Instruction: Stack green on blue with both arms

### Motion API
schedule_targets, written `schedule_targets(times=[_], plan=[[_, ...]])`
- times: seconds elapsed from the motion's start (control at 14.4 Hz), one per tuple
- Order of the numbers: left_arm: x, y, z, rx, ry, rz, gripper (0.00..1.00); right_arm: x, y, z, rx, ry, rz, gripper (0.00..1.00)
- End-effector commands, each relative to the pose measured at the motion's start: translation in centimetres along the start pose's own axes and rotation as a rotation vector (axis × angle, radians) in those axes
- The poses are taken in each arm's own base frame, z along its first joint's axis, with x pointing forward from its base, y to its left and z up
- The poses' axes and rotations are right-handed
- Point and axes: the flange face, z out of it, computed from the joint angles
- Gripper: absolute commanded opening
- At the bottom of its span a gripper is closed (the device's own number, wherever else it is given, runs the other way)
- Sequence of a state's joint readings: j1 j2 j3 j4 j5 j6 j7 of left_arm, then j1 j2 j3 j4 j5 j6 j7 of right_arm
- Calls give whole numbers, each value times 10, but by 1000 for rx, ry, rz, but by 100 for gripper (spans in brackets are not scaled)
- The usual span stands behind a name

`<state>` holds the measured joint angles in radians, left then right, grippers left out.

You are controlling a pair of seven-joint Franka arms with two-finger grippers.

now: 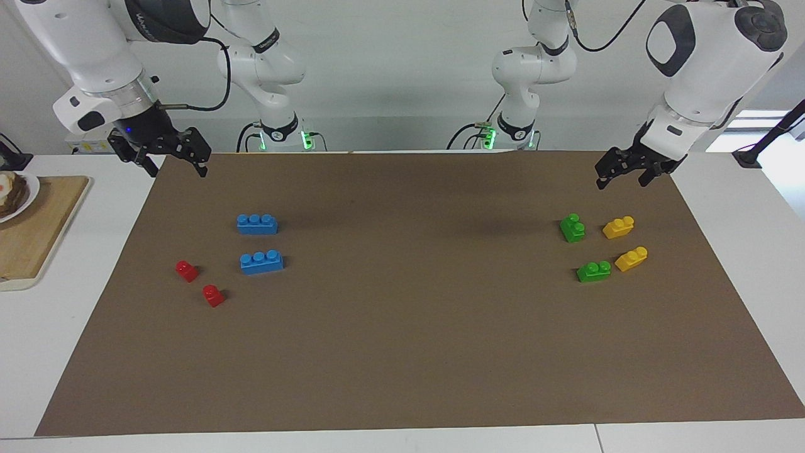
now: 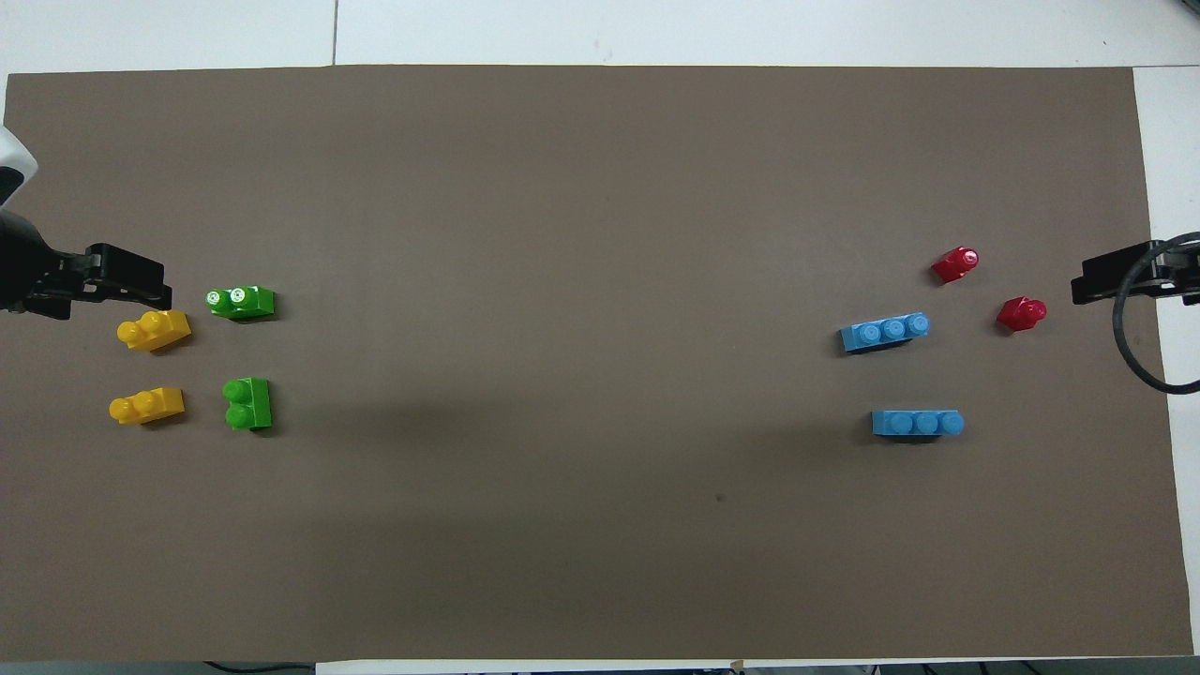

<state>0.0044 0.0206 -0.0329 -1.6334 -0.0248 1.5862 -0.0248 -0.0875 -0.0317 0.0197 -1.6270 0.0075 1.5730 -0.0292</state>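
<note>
Landmark: your reference is the brown mat [image 1: 402,352], which covers most of the white table [image 1: 742,251].
Left gripper [image 1: 626,173]: you've got it hanging in the air over the middle part of the mat's left-arm edge, jaws spread wide, nothing in them.
Right gripper [image 1: 170,160]: it's up over the middle part of the mat's right-arm edge, jaws apart and empty too.
Nearer green brick [image 1: 573,228]: there it sits on the mat at the left arm's end, studs up, turned crosswise to its twin, with a yellow brick [image 1: 619,227] beside it toward the mat's edge.
Nearer blue brick [image 1: 256,224]: look to the mat's right-arm end; it lies flat, three studs up, well apart from the greens.
Farther green brick [image 1: 594,271]: a little farther from the robots on the same end of the mat, clear of its twin, a second yellow brick [image 1: 631,258] just beside it.
Farther blue brick [image 1: 261,262]: it lies just past the first blue one, apart from it, slightly skewed.
Red bricks [image 1: 187,270] [image 1: 213,295]: two single-stud pieces, closer to the mat's right-arm edge than the blues.
Off the mat: a wooden board [image 1: 31,233] rests on the table beside the mat's right-arm edge.
</note>
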Motion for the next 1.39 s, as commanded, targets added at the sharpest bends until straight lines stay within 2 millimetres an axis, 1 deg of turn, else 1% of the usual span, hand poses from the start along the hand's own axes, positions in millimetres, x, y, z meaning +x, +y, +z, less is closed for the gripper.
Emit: schedule_targets(times=[0.0,0.14,0.28,0.35,0.49,0.56,0.63,0.84,0.9,1.11,1.25,1.32], plan=[[-1,4,-6,-1,12,12,100,-6,4,-2,-1,12,-19,100],[-3,4,-5,-1,3,10,100,-10,1,1,2,-5,-25,100],[-12,5,-5,2,9,15,100,-11,-1,4,3,-10,-28,100],[-10,2,-7,1,29,10,100,-11,1,4,2,-8,-23,100],[-7,0,-5,1,45,10,100,-7,2,2,2,21,1,100],[-8,-3,-5,0,48,7,100,-5,0,1,2,41,55,100],[-9,-5,0,0,43,4,100,-4,-1,1,4,45,130,100],[-7,-10,21,2,38,-4,100,-2,-6,0,12,51,416,100],[-7,-10,31,2,27,-3,100,-2,-6,0,14,50,493,100],[-18,-15,58,3,28,-5,100,-1,-7,4,19,42,731,100],[-20,-16,76,3,29,-7,100,1,-8,10,19,29,889,100],[-20,-17,84,3,18,-8,100,4,-12,16,24,10,971,99]])
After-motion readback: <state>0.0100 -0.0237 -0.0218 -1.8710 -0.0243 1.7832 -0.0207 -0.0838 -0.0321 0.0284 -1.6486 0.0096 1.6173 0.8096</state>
